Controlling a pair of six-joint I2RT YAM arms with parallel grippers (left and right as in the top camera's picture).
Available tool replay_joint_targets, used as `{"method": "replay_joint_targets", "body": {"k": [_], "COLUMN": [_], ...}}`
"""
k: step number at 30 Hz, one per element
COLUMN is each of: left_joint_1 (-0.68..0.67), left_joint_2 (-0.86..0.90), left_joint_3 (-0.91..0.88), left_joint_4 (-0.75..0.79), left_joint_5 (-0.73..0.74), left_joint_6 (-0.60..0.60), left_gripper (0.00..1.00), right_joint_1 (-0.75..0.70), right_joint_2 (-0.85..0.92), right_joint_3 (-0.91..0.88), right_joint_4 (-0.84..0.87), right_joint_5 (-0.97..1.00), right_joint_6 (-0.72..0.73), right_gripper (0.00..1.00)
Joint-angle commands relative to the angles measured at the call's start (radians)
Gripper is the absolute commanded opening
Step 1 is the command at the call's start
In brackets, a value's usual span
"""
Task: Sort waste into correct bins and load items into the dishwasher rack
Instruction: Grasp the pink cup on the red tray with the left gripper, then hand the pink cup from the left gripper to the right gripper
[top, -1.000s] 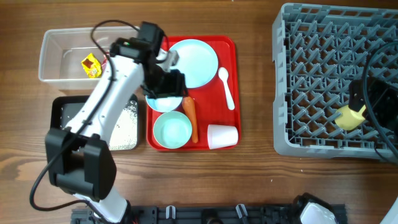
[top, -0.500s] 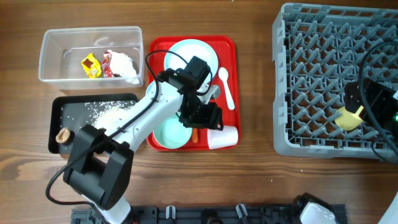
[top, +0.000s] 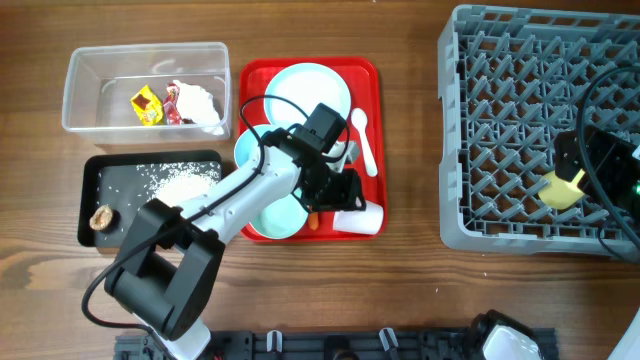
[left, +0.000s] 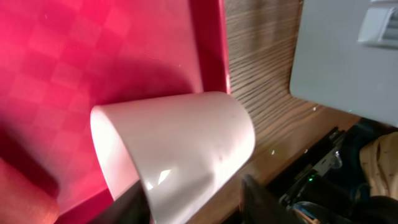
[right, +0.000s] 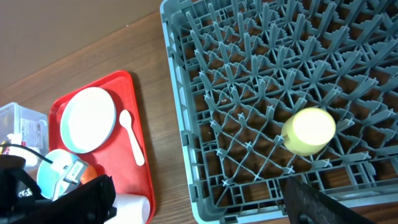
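Note:
The pale pink cup (left: 180, 143) lies on its side at the front right corner of the red tray (top: 372, 75). My left gripper (top: 345, 197) straddles it, open, and a strip of wood shows between the cup and one finger (left: 254, 196). The orange carrot (top: 313, 218) peeks out beside a light blue bowl (top: 272, 215). Farther back on the tray lie the plate (top: 312, 90) and the white spoon (top: 364, 140). The yellow cup (right: 309, 130) sits in the grey dishwasher rack (top: 520, 120). My right gripper (right: 199, 210) hangs open over the rack, holding nothing.
The clear tub (top: 100, 70) at the back left holds wrappers (top: 147, 103) and crumpled paper (top: 200, 102). In front of it, the black tray (top: 120, 225) carries rice (top: 180, 183) and a brown lump (top: 101, 216). A second bowl (top: 246, 152) is partly under the left arm.
The left arm has swung from the tray's back left over to the pink cup at the front right. Its fingers have drawn closer together around the cup. The right arm has stayed still.

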Motion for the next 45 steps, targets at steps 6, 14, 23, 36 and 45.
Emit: {"method": "replay_joint_targets", "body": {"k": [6,14,23,36,45], "left_joint_1": [-0.01,0.023,0.265,0.457,0.416], "left_joint_2": [0.0,-0.059,-0.225,-0.226,-0.223], "left_joint_3": [-0.028,-0.014,0.025,0.025,0.024], "left_joint_4": [0.071,0.097,0.243,0.478,0.478], "left_joint_5": [0.012,0.107,0.418,0.723,0.722], "left_joint_6": [-0.048,-0.047,-0.064,-0.137,-0.129], "left_gripper": [0.04,0.04,0.04,0.04,0.04], "right_joint_1": [0.004,0.004,0.004,0.099,0.355], "right_joint_2": [0.005,0.006,0.022,0.263,0.426], "right_joint_3": [-0.006,-0.006,-0.006,-0.09,-0.297], "right_joint_4": [0.003,0.004,0.01,0.027,0.257], "right_joint_5": [-0.024,-0.027,-0.171,-0.872,-1.042], "right_joint_6": [-0.021,-0.02,-0.085,-0.514,-0.592], "right_gripper": [0.9,0.89,0.9,0.94,1.0]}}
